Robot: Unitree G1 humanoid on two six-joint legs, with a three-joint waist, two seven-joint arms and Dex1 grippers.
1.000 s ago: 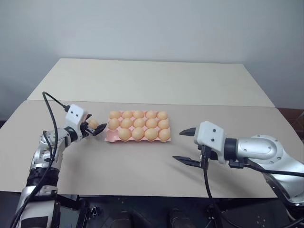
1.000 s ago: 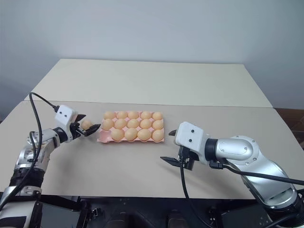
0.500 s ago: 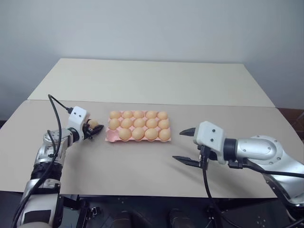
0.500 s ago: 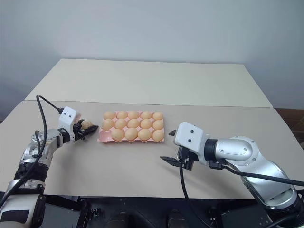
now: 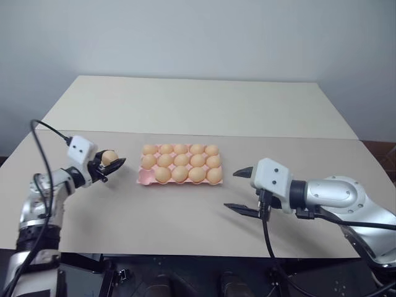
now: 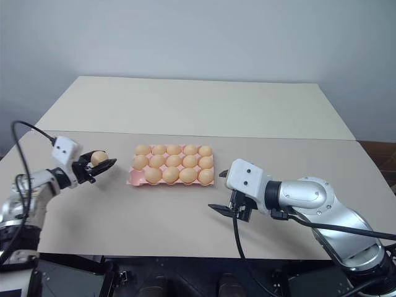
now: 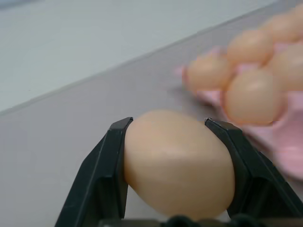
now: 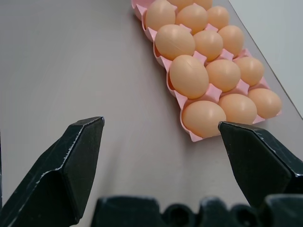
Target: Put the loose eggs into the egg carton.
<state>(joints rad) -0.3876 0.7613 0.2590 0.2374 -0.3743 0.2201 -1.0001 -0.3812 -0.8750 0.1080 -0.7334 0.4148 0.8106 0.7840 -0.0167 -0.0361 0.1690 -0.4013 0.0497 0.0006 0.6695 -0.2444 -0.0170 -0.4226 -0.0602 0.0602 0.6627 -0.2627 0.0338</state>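
Observation:
An orange-tan egg [image 5: 108, 157] hangs above the table, left of the egg carton, with my left gripper [image 5: 110, 166] shut on it. In the left wrist view the egg [image 7: 177, 161] sits between both black fingers [image 7: 106, 161]. The pink egg carton [image 5: 142, 179] lies at mid-table, apart from both grippers, and holds several eggs [image 5: 180, 174]. Its near-left corner cup shows bare pink. My right gripper [image 5: 231, 189] hovers open to the right of the carton, pointing at it, with nothing between its jaws. The right wrist view looks along the carton [image 8: 188, 131].
The beige table [image 5: 173, 216] has bare surface between the carton and its front edge. A second beige table [image 5: 198, 105] butts against it behind the carton. A black cable [image 5: 46, 130] loops up from my left wrist.
My left gripper has pulled left, away from the carton's near-left corner, and risen with the egg in it. The right arm has stayed still.

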